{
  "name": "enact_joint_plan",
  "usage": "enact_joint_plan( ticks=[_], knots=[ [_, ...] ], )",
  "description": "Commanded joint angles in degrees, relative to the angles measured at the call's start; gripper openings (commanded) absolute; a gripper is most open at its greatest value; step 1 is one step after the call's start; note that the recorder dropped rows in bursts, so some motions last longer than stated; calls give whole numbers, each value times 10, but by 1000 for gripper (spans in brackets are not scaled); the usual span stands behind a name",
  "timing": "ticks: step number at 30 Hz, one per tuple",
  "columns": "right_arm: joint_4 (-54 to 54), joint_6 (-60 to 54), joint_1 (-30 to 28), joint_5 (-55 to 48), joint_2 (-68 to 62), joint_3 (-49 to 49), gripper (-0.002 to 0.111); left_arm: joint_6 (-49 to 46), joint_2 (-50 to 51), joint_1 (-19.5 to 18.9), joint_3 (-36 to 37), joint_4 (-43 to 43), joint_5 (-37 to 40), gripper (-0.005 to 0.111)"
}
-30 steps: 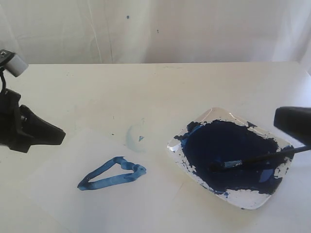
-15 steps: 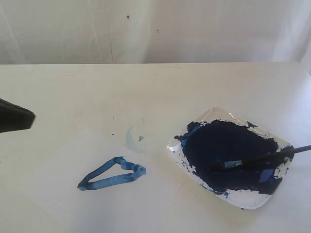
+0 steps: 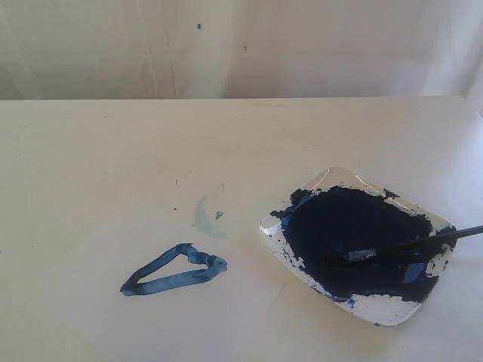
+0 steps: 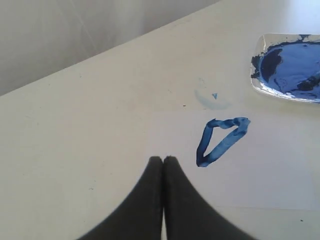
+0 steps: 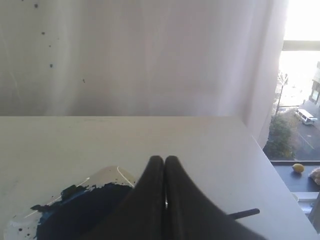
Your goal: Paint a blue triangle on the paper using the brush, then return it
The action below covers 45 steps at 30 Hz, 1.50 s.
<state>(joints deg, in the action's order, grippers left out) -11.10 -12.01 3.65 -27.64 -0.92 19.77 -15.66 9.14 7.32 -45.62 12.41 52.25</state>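
White curtain is seen behind the pale table (image 3: 113, 151). On the paper (image 4: 280, 180) the blue triangle (image 3: 173, 273) is painted, and the brush (image 3: 407, 245) is laid in the paint dish (image 3: 377, 313), so the task is judged complete. The left gripper (image 4: 163, 159) and right gripper (image 5: 164, 159) are pressed closed on nothing. No writing is found

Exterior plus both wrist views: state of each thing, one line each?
blue triangle: painted, closed outline on the paper.
paper: lying flat on the table.
brush: lying in the tray, tip in the paint, handle out over the rim, not held.
tray: upright on the table, mostly covered in dark blue paint.
left gripper: shut, empty.
right gripper: shut, empty.
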Motion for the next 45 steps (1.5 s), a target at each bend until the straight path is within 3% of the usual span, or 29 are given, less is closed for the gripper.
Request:
enact_joint_plan(
  ticks=[1,6,10,13,15,22,30,34,41,45],
  knots=[
    [5,3,3,56,2,-19,0,12,-17,1,27,9,-36,0],
    [5,3,3,31,2,-23,0,12,-16,1,126,20,-124,0],
    [5,3,3,32,2,-23,0,12,-16,1,204,33,-114,0],
    [5,3,3,33,2,-23,0,7,-16,1,243,52,-196,0],
    [5,3,4,33,2,-23,0,7,-16,1,256,56,-210,0],
    [6,3,26,33,2,-23,0,7,-16,1,264,60,-211,0],
    [5,3,89,33,2,-23,0,7,-16,1,264,68,-211,0],
    [5,3,90,33,2,-23,0,9,-16,1,264,74,-207,0],
    [5,3,90,33,2,-23,0,9,-16,1,264,169,-211,0],
    [5,3,90,36,2,-27,0,7,-16,1,264,170,-211,0]
  ],
)
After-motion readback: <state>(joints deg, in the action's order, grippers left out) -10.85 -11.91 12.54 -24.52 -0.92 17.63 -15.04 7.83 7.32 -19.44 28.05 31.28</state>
